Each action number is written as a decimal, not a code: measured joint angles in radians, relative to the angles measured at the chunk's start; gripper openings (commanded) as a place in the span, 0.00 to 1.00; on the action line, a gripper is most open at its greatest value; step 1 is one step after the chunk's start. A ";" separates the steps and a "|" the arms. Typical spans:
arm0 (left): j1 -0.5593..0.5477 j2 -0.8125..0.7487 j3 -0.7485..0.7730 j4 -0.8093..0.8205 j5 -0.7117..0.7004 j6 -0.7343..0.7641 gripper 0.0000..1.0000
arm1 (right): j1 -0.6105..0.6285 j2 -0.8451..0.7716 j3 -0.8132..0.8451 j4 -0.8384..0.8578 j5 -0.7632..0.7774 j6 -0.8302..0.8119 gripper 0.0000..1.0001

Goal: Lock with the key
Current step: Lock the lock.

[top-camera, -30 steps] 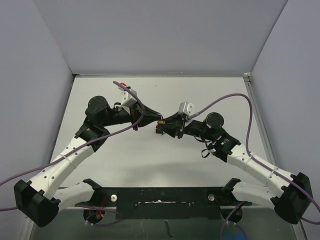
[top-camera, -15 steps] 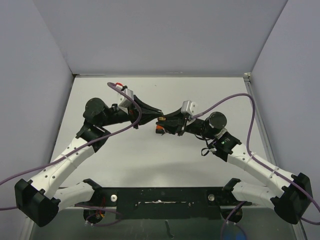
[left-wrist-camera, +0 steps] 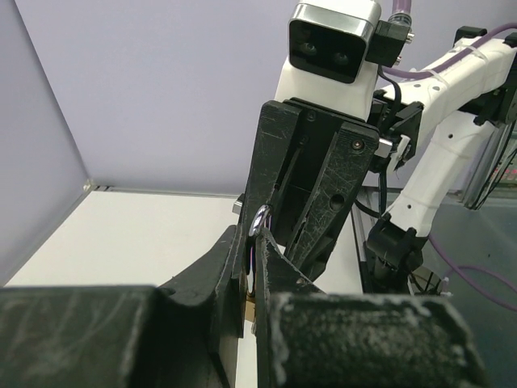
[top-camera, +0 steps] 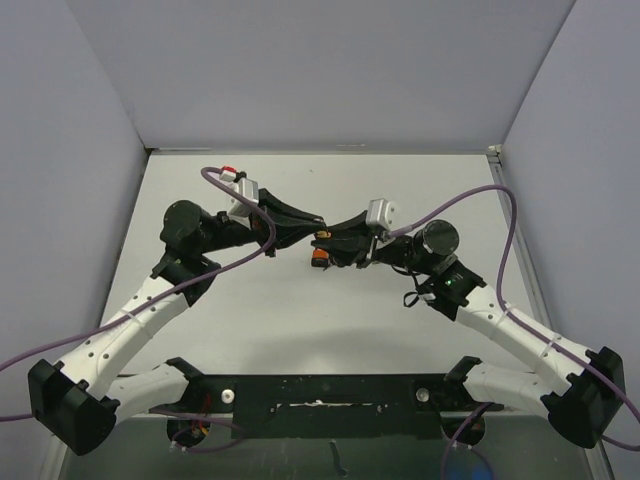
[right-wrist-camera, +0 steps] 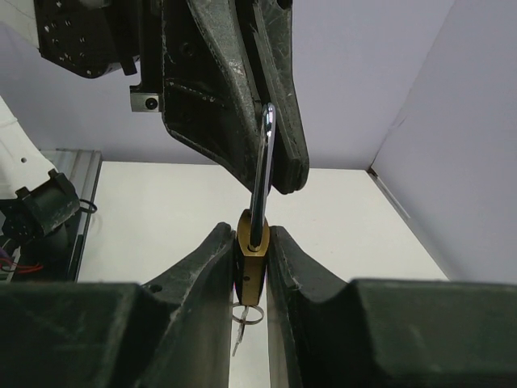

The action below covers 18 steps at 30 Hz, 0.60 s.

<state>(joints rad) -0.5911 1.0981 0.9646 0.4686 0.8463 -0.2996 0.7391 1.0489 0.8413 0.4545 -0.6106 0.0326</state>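
Observation:
A brass padlock is held above the table, its body clamped between the fingers of my right gripper, which is shut on it. Its chrome shackle rises from the body into my left gripper, which is shut on the shackle. A small key on a wire ring hangs under the padlock body. From above, the left gripper and the right gripper meet tip to tip over the middle of the table, with the padlock between them.
The white table is boxed in by grey walls at the left, back and right. A metal rail runs along its right edge. Purple cables arc over both arms, and the black base bar lies at the near edge.
Both wrists have swung slightly apart and the left wrist camera has shifted left. The two gripper tips stay joined at the padlock.

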 measured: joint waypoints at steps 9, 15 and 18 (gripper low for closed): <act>-0.004 0.000 -0.024 0.084 -0.007 -0.032 0.00 | 0.000 -0.002 0.027 -0.011 -0.019 -0.033 0.00; -0.004 0.009 -0.053 0.135 -0.018 -0.056 0.00 | -0.003 -0.002 0.027 -0.011 -0.017 -0.029 0.00; -0.004 0.018 -0.063 0.162 -0.027 -0.063 0.00 | -0.006 -0.002 0.027 -0.015 -0.010 -0.029 0.00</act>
<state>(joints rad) -0.5953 1.1164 0.9020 0.6308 0.8188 -0.3630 0.7334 1.0466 0.8680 0.4397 -0.6201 0.0036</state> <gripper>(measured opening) 0.036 0.181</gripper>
